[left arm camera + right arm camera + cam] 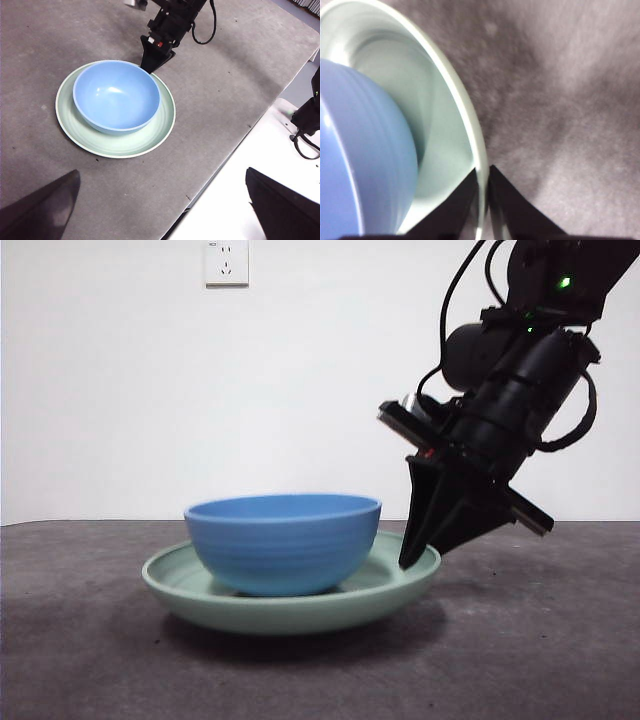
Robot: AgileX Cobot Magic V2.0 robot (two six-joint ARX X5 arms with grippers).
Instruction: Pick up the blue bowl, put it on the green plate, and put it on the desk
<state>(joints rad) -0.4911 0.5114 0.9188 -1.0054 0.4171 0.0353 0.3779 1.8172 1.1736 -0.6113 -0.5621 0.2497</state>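
Observation:
The blue bowl (283,545) (116,96) (365,165) sits upright inside the green plate (290,612) (120,145) (445,110), which my right gripper holds just above the desk (540,640) (220,85). My right gripper (415,558) (150,65) (482,175) slants down from the upper right in the front view. Its jaws are shut on the plate's rim, one on each side of it, and do not touch the bowl. My left gripper (161,171) hangs high above the desk, open and holding nothing.
A white wall socket (226,262) is on the back wall. In the left wrist view the desk ends at an edge beside a white surface (260,165), where a black cabled device (307,120) stands.

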